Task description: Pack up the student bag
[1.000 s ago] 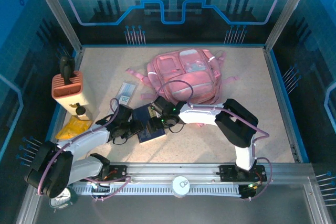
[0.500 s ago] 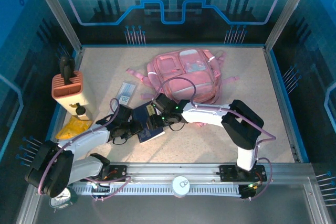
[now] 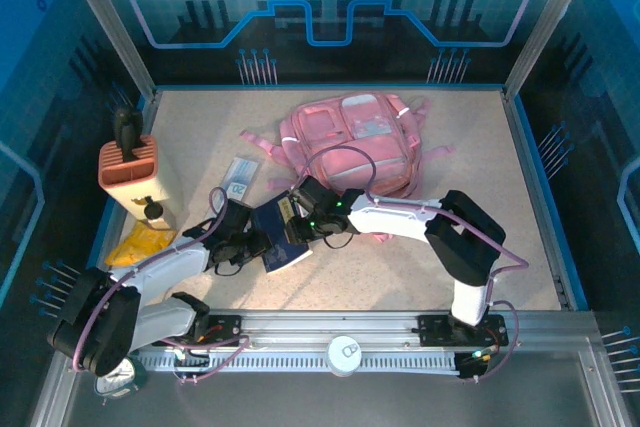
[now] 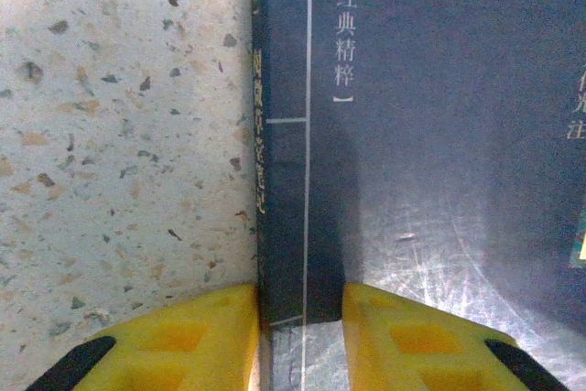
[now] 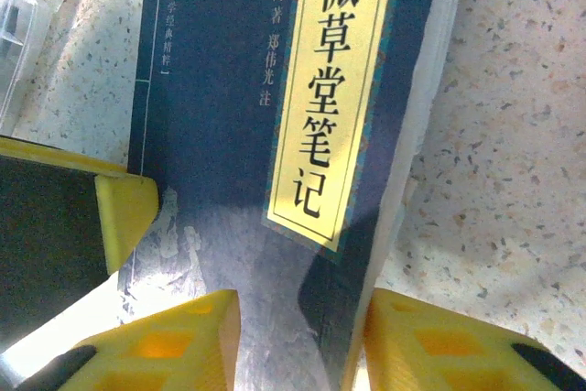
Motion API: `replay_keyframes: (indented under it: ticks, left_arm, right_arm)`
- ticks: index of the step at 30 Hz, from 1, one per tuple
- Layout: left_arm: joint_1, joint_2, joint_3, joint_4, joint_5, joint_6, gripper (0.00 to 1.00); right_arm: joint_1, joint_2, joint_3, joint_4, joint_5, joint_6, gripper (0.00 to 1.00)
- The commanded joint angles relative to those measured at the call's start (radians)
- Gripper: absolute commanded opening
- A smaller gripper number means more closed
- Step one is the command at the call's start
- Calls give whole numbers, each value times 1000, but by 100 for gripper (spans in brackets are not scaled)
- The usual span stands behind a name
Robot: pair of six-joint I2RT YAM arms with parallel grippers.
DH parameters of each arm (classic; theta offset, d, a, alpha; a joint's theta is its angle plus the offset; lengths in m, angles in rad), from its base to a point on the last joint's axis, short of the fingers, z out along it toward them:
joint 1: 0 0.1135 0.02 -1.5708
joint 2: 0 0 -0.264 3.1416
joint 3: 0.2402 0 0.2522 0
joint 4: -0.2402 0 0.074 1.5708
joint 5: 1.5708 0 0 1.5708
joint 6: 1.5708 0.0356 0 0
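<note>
Where the left gripper (image 4: 300,304) meets the book (image 4: 412,180), its two yellow fingers (image 4: 192,336) are clenched on the spine, one on each side, with the dark blue cover running away from them. The speckled table (image 4: 110,153) lies just beside the spine.

The right gripper (image 5: 302,318) straddles another edge of the book. One finger sits against the cover below the yellow title label (image 5: 334,89), the other against the white page edge. Whether it is pressing or only flanking the book, I cannot tell. A yellow finger of the left gripper touches the cover in the right wrist view.

From above, both grippers meet at the book, at the middle of the table and near its front. The bag (image 3: 350,142) lies flat behind them toward the back, close to the right gripper, its straps spread on the table. An orange box (image 3: 128,162) stands at the left edge, well apart.
</note>
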Motion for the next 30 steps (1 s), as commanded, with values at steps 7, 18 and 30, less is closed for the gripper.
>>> replay_keyframes:
  ticks: [7, 18, 30]
  left_arm:
    - [1, 28, 1, -22, -16, 5, 32]
    - [2, 4, 12, -36, -24, 9, 37]
    - [31, -142, 159, -234, -72, 115, 59]
  right_arm:
    - [6, -52, -18, 34, -70, 8, 25]
    - [5, -86, -31, 61, -89, 18, 4]
    - [-24, -272, -117, 93, -46, 49, 0]
